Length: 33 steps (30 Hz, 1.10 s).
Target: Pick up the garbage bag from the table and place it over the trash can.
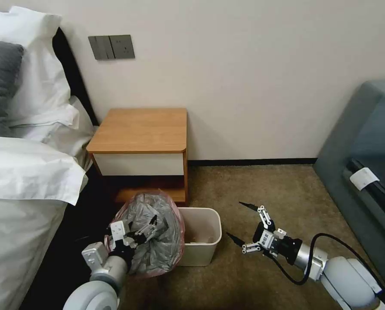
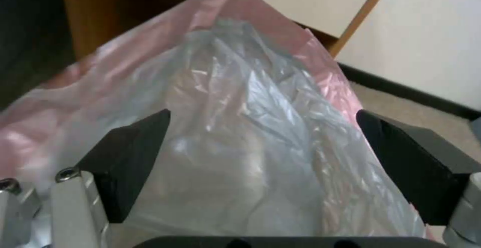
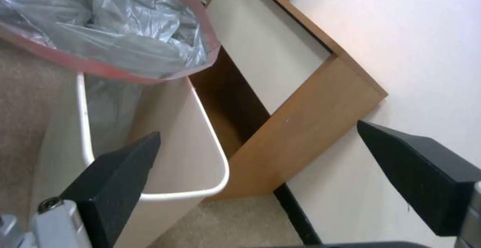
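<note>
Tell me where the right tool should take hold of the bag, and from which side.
Grip the pink rim band of the bag where it overhangs the bin. Come from the right side: the right tool is already there, open, above the carpet. That edge hangs free and the band looks sturdier than the film. The left tool is at the bag's mouth.

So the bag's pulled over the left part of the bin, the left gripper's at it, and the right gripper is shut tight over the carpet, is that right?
Not quite: the right gripper is open, fingers spread wide over the carpet, as the head view shows. The rest holds: the garbage bag covers the left part of the trash can, with the left gripper at it.
</note>
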{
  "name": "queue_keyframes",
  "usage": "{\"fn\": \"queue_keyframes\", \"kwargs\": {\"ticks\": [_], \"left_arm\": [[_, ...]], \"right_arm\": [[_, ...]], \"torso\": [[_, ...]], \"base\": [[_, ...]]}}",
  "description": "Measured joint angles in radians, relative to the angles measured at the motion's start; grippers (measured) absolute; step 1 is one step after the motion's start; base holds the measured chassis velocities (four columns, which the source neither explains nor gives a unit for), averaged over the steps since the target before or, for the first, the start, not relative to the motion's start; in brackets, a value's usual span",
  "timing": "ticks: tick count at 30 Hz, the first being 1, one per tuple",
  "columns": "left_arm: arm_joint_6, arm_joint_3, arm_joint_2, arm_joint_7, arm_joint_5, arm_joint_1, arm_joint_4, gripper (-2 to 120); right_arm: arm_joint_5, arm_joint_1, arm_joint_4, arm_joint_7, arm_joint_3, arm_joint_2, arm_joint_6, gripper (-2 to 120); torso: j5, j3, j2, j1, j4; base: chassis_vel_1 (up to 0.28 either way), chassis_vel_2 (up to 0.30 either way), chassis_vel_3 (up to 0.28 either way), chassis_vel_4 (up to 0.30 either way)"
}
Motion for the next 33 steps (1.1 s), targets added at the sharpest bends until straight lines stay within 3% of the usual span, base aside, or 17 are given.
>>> {"fn": "queue_keyframes", "kwargs": {"ticks": [13,33], "left_arm": [[0.089,0.029,-0.001,-0.028,0.037,-0.092,0.126,93],[0.187,0.039,-0.009,0.007,0.033,-0.169,0.192,91]], "right_arm": [[0.007,0.039,-0.06,-0.008,-0.023,0.021,0.018,100],[0.008,0.029,-0.071,-0.002,-0.018,0.024,0.029,100]], "torso": [[-0.0003,0.0,0.0,0.0,0.0],[-0.0002,0.0,0.0,0.0,0.0]], "base": [[0.0,0.0,0.0,0.0],[0.0,0.0,0.0,0.0]]}}
